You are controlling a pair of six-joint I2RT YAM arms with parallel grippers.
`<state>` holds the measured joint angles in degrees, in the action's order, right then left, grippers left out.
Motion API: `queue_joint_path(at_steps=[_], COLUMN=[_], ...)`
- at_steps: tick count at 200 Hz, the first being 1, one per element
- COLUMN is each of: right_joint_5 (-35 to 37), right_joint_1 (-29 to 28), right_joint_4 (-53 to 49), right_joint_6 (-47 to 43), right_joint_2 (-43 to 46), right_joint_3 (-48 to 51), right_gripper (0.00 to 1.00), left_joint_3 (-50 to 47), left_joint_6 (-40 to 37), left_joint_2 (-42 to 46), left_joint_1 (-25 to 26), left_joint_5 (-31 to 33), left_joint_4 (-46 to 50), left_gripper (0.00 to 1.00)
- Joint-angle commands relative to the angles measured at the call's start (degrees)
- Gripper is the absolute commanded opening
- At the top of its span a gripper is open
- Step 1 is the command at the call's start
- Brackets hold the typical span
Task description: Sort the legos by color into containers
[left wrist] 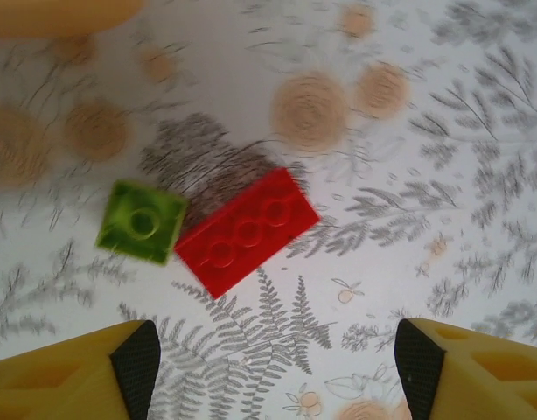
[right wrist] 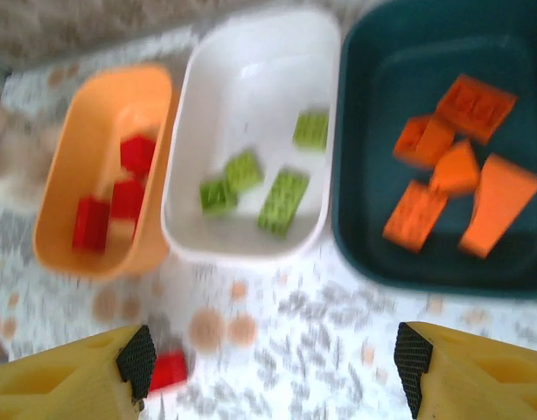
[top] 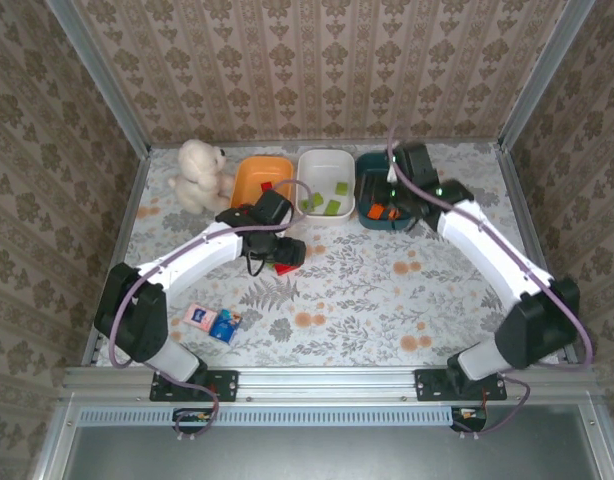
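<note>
One red brick just beside green brick on bench, under left hand, open, empty. Right hand open, empty, near teal tray with orange bricks.

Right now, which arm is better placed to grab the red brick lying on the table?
Left. The left pincer is open and hangs directly above the red brick, with the green brick beside it. The right pincer is over by the dark teal tray, farther away.
</note>
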<state>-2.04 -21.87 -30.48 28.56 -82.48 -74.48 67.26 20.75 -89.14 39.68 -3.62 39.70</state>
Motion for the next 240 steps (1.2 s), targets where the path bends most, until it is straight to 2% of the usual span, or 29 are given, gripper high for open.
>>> queue_joint_path(at_steps=[1, 22, 39, 70, 98, 135, 183, 220, 240], right_joint_5=[-1.9, -2.1, -2.15, -2.5, -6.35, -8.33, -7.62, -7.99, -8.37], right_joint_1=[-0.9, -1.94, -2.13, -2.13, -2.06, -2.06, -2.05, -2.04, -2.08], right_joint_4=[2.05, 0.64, -2.36, -6.33, -6.7, -8.69, -7.83, -6.1, -5.84], right_joint_6=[2.06, 3.86, 4.91, 5.53, 6.54, 9.03, 9.25, 9.32, 9.09], right_joint_2=[7.51, 14.84, 19.53, 27.71, 34.05, 37.56, 36.8, 35.19, 34.34], right_joint_3=[9.22, 14.77, 16.4, 17.6, 19.57, 20.62, 20.43, 20.55, 19.95], right_gripper=[0.76, 0.76, 0.77, 0.8, 0.85, 0.86, 0.86, 0.86, 0.86], left_joint_3=[5.3, 6.59, 7.58, 10.1, 10.87, 10.83, 9.03, 8.36, 9.56], left_joint_6=[-20.81, -31.03, -35.48, -37.13, -37.46, -37.11, -33.99, -31.97, -29.98], left_joint_2=[-2.87, -7.57, -11.2, -16.09, -19.31, -21.48, -22.41, -21.76, -19.33], left_joint_1=[1.44, 1.29, 1.1, 0.24, 0.65, 0.68, 0.49, 0.48, 0.43], left_joint_5=[1.6, 4.22, 5.81, 4.04, 4.97, 5.44, 6.31, 7.08, 7.75], left_joint_4=[3.25, 5.61, 5.83, 5.13, 4.75, 3.42, 3.38, 1.59, 0.65], left_gripper=[0.76, 0.75, 0.74, 0.73, 0.72, 0.71, 0.54, 0.28, 0.27])
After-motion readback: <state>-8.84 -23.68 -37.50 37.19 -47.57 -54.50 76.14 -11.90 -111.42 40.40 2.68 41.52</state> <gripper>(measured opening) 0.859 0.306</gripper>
